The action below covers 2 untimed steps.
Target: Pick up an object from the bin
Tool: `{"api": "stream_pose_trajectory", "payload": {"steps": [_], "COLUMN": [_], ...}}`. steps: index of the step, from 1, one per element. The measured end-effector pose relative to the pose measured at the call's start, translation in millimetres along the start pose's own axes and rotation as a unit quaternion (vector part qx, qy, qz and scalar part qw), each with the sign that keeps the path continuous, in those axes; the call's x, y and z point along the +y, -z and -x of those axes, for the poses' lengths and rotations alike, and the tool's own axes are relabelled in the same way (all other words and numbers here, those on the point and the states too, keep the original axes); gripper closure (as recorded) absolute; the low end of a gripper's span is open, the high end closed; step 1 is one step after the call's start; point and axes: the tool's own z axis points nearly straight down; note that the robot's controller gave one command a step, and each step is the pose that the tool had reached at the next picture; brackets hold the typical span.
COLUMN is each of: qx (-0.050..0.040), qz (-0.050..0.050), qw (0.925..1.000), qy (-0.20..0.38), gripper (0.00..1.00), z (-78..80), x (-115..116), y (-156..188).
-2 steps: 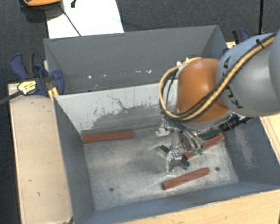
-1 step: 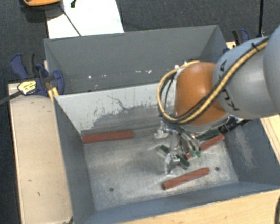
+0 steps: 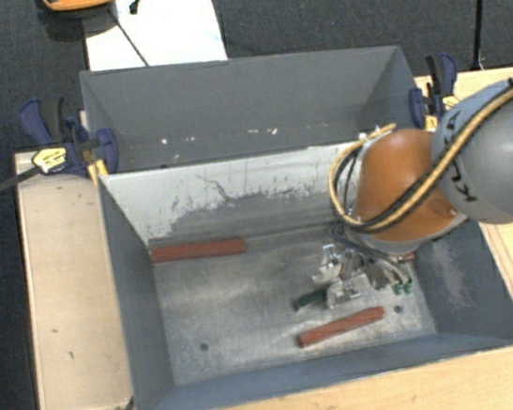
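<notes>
Orange-capped arm (image 3: 501,160) over scuffed grey bin (image 3: 232,297)

Grey bin (image 3: 224,308): rear brown stick (image 3: 197,250), front stick (image 3: 340,328)

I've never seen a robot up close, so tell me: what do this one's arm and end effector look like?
The arm is a thick, rounded, silver-grey tube with dark lettering on it. At its wrist sits a glossy orange dome, with yellow and black cables looping around it. Below is the small end effector, of bare silvery metal.
</notes>
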Motion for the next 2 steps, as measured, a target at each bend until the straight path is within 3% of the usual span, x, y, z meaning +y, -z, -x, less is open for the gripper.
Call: {"api": "stream_pose_trajectory", "payload": {"steps": [1,2], "qx": [0.0000,0.0070], "qz": [0.000,-0.001], "qw": [1.0000,0.9991], "qy": [-0.001,0.042], "gripper": [1.00,1.00], "z": [0.0,-2.3], "x": [0,9], "y": [0,139]}}
